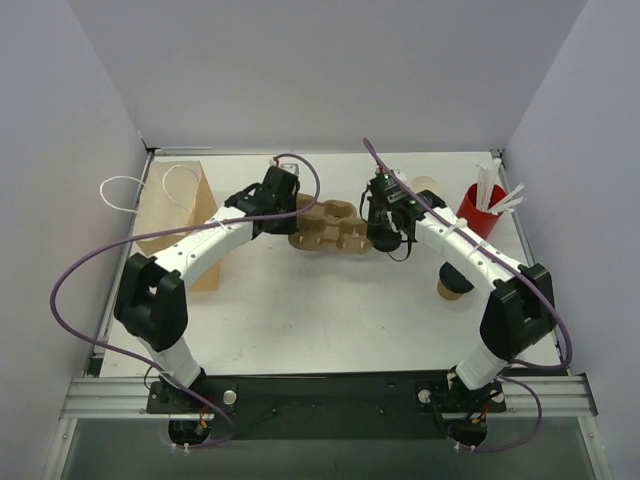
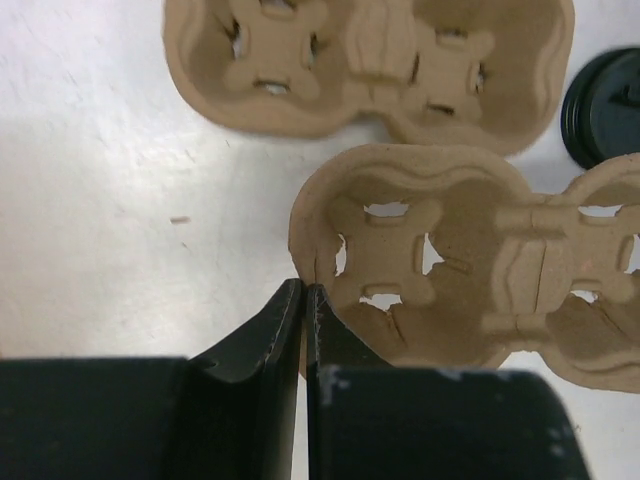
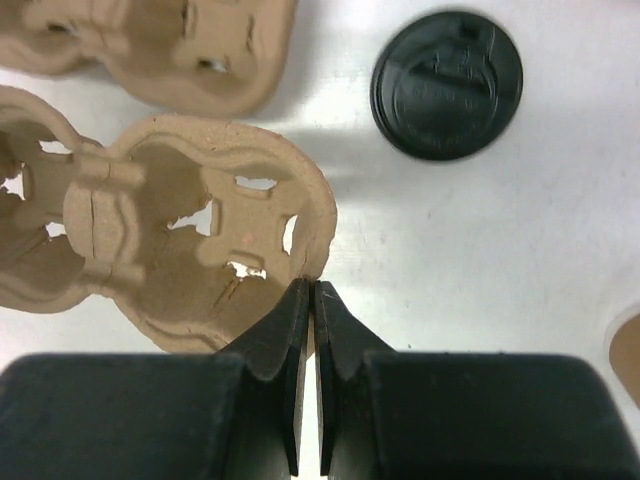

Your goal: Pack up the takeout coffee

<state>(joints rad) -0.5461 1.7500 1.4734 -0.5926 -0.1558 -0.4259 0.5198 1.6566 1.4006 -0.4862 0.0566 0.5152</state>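
Observation:
Both grippers hold one brown moulded-pulp cup carrier (image 1: 340,236) above the table. My left gripper (image 1: 293,213) is shut on the rim at its left end (image 2: 304,290). My right gripper (image 1: 385,236) is shut on the rim at its right end (image 3: 312,285). The held carrier (image 2: 460,270) (image 3: 170,230) is empty. The tan kraft-paper coffee cup (image 1: 451,287) stands on the table at the right, partly hidden under my right forearm. A black lid (image 3: 446,85) lies on the table beyond the right gripper and also shows in the left wrist view (image 2: 608,108).
A second pulp carrier (image 2: 370,60) (image 3: 160,45) lies on the table just beyond the held one. A red cup with white straws (image 1: 481,207) stands at the back right, with a pale round thing (image 1: 424,185) beside it. A kraft paper bag (image 1: 178,225) with white handles stands at the left.

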